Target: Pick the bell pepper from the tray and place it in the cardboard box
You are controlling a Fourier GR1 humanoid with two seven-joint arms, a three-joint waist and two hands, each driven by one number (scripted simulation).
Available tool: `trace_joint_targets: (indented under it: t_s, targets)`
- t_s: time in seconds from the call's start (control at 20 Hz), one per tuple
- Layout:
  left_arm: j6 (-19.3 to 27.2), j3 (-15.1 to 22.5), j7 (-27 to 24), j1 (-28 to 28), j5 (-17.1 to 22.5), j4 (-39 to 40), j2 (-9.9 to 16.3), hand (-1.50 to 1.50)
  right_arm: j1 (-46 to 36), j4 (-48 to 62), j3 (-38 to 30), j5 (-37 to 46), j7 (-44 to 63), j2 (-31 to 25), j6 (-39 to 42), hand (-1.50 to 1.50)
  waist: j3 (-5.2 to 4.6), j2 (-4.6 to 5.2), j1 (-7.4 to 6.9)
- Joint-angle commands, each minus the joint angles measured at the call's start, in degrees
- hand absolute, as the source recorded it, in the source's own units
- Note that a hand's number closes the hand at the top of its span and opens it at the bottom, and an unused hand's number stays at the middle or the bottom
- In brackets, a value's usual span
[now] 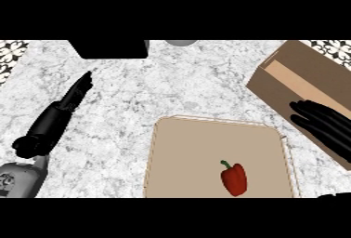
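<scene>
A red bell pepper (234,179) with a green stem lies in the beige tray (185,158), toward its lower right. The open cardboard box (302,79) stands at the upper right of the counter. My right hand (329,128) is spread open with straight fingers over the box's near side, to the right of the tray and above the pepper. My left hand (68,100) rests open on the counter at the left, fingers pointing up and away, well apart from the tray.
A black object (109,48) sits at the counter's far edge, with a grey round thing (182,42) beside it. Patterned tiles (10,53) show at both upper corners. Marble counter (178,83) lies between the tray and the far edge.
</scene>
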State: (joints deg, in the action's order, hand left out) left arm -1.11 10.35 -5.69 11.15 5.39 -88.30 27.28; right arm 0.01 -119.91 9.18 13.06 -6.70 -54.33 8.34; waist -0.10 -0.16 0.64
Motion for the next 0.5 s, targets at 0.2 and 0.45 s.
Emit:
trace_joint_targets:
  t_s: [0.2,0.45]
  targets:
    - [-0.34,0.13,0.41,2.42,-1.26,1.0,-1.28,0.0,-3.59,-12.47,12.59,11.97,19.79,-5.45,12.22,-1.5,-0.09,0.12,-0.95]
    - [-0.16,1.18,-0.08,1.43,-3.41,0.08,-2.17,0.0,-7.84,-16.79,24.5,19.23,34.52,0.9,18.92,-1.5,-0.06,0.17,-1.7]
